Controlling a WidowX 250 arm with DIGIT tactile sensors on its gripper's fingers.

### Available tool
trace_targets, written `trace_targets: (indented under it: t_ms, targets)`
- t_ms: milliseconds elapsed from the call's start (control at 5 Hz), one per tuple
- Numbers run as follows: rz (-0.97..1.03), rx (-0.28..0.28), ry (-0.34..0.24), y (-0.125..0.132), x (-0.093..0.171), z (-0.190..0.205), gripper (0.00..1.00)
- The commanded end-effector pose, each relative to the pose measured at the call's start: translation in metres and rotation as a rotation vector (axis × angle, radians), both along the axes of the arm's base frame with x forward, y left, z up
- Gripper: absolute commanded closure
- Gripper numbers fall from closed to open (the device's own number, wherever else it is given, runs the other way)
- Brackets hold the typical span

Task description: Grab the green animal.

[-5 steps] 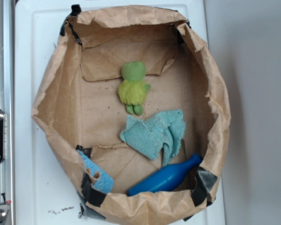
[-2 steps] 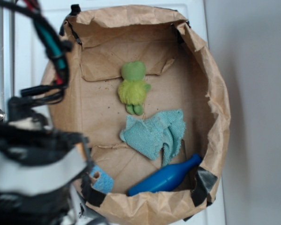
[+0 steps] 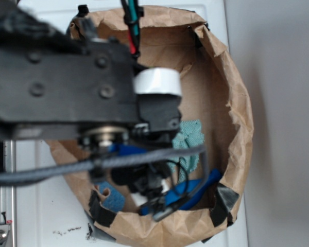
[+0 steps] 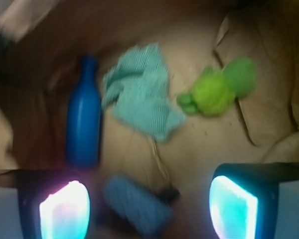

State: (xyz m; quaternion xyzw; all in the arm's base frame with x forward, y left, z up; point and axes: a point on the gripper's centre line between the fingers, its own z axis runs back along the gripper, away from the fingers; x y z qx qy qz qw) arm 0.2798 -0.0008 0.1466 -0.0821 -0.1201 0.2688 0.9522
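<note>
Fills most of the exterior view: black robot arm (image 3: 62, 92), blurred, hanging over a crumpled brown paper bag (image 3: 237, 108) on the white worktop (image 3: 36, 206). Seen from the wrist: gripper (image 4: 149, 204) spread wide with nothing between its two glowing fingers (image 4: 233, 206), well above the bag floor. Ahead of it, from large to small: teal woven cloth (image 4: 142, 102) roughly centred, blue bottle (image 4: 83, 124) beyond the left finger, and green animal (image 4: 219, 89) lying beyond the right finger, just beside the cloth, untouched.
</note>
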Motion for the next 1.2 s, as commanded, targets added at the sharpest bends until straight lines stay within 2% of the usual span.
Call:
trace_targets:
  t_ms: [0, 600, 1000]
  targets:
    - [0.230, -0.029, -0.073, 0.031, 0.022, -0.023, 0.00]
    - [0.349, 0.063, -0.067, 0.067, 0.028, -0.041, 0.00]
    - [0.561, 0.084, -0.061, 0.079, 0.022, -0.037, 0.00]
